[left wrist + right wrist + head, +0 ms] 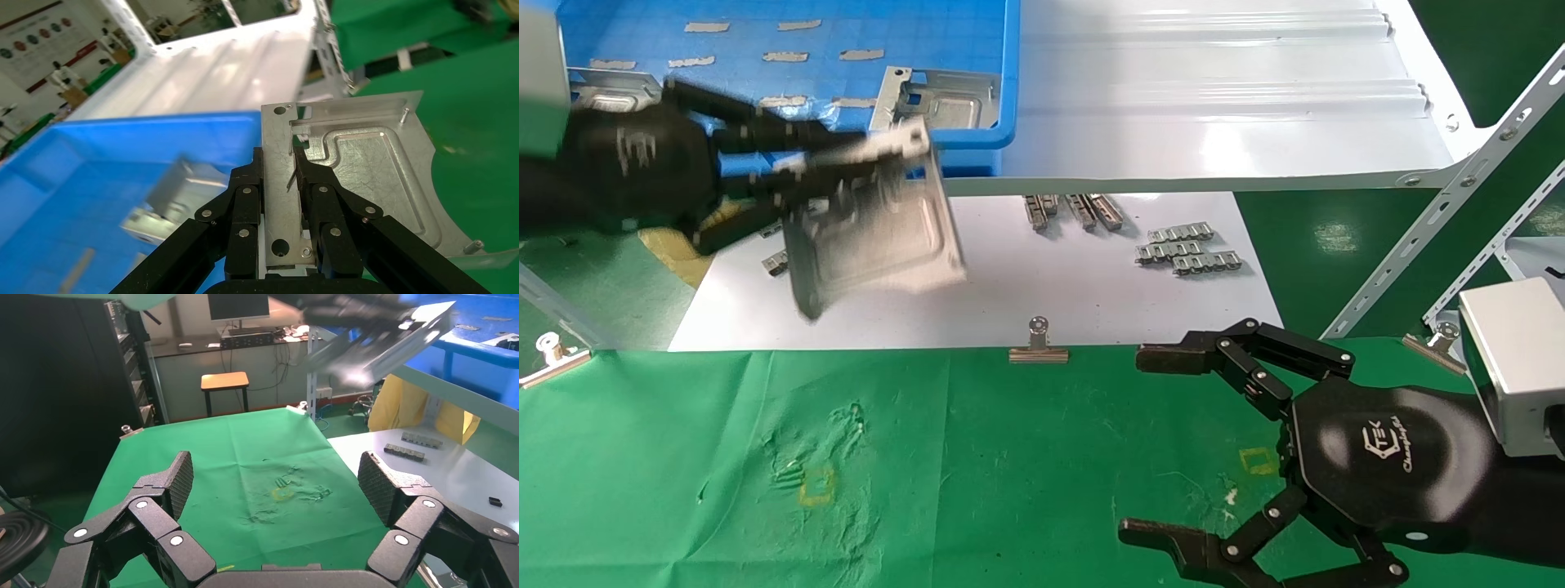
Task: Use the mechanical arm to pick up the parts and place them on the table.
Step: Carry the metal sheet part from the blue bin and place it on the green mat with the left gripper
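Two black claw grippers show in the head view. At upper left, the left gripper has its jointed black fingers clamped on the folded edge of a silvery stamped sheet-metal plate, holding it tilted in the air in front of the blue plastic bin and above the white sheet. Two more like plates lie in the bin. At lower right, the right gripper hovers over the wrinkled green cloth table, jaws spread wide and empty.
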Controlling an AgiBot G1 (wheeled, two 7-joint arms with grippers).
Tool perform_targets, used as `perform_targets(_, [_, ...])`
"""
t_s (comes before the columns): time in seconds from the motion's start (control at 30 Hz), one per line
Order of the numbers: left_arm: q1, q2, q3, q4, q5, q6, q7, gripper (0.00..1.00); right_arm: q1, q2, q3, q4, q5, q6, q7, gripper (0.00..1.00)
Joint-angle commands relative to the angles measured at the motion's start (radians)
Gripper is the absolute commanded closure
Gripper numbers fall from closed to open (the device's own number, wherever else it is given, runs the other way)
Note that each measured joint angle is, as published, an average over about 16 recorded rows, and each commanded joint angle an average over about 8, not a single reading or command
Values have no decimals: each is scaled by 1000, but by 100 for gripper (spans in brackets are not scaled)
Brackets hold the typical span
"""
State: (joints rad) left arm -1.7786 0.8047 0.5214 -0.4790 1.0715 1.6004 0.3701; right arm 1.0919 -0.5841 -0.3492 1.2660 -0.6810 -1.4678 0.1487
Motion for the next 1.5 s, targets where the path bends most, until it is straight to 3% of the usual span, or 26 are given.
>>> perform_targets(0.03, [51, -37, 23, -73, -51, -3, -2, 100, 0, 0, 0, 0, 0, 0, 0, 0])
perform_targets(0.23, [138, -74, 110, -78, -13, -21, 156, 100, 0, 0, 0, 0, 0, 0, 0, 0])
perform_targets(0.47, [189, -24, 188, 39, 82, -37, 366, 100, 0, 0, 0, 0, 0, 0, 0, 0])
perform_targets(0.77, [175, 22, 219, 216, 123, -45, 516, 99, 0, 0, 0, 0, 0, 0, 0, 0])
perform_targets(0.83, [170, 26, 226, 237, 133, -42, 551, 85, 0, 0, 0, 0, 0, 0, 0, 0])
perform_targets(1.03, [160, 38, 246, 293, 159, -38, 628, 12, 0, 0, 0, 0, 0, 0, 0, 0])
perform_targets(1.07, [158, 40, 248, 303, 161, -39, 635, 4, 0, 0, 0, 0, 0, 0, 0, 0])
perform_targets(1.13, [154, 44, 250, 324, 161, -40, 646, 0, 0, 0, 0, 0, 0, 0, 0, 0])
perform_targets(1.5, [137, 43, 223, 407, 115, -27, 659, 0, 0, 0, -1, 0, 0, 0, 0, 0])
